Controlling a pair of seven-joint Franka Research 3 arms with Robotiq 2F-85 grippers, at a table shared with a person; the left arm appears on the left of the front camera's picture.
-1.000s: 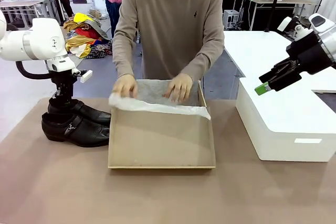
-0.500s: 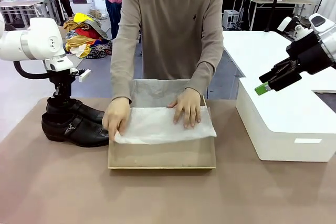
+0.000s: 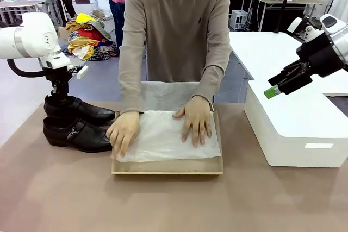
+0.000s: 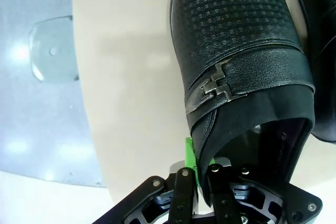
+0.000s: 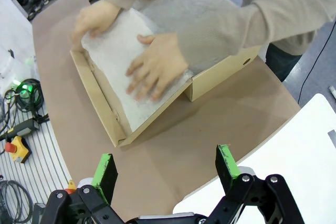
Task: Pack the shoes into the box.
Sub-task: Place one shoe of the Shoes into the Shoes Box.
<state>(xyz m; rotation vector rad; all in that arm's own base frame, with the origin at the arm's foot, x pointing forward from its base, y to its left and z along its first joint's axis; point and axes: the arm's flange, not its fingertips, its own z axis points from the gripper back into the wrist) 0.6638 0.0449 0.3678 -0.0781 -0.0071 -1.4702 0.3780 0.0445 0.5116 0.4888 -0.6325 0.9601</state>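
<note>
Two glossy black shoes lie at the table's left. My left gripper (image 3: pixel 58 97) comes straight down onto the heel of the rear shoe (image 3: pixel 81 110). Close up, my left gripper (image 4: pixel 201 174) is shut on the heel collar of this shoe (image 4: pixel 236 40), behind its metal buckle. The front shoe (image 3: pixel 76 133) lies beside it, free. The brown cardboard box (image 3: pixel 167 165) stands mid-table, and the person's hands (image 3: pixel 194 120) press white tissue paper (image 3: pixel 163 134) flat inside it. My right gripper (image 3: pixel 274 87) hangs open and empty above the white box; from its wrist, my right gripper (image 5: pixel 166 171) looks down at the cardboard box (image 5: pixel 100 94).
A large white box (image 3: pixel 296 129) stands on the table's right side. The person stands at the far edge, leaning over the cardboard box. The second shoe (image 4: pixel 321 51) lies close against the gripped one. Bare tabletop runs along the front.
The person has pulled the tissue paper forward over the box floor and is now smoothing it with both hands. My left arm and the gripped shoe have shifted slightly left. The right arm is still.
</note>
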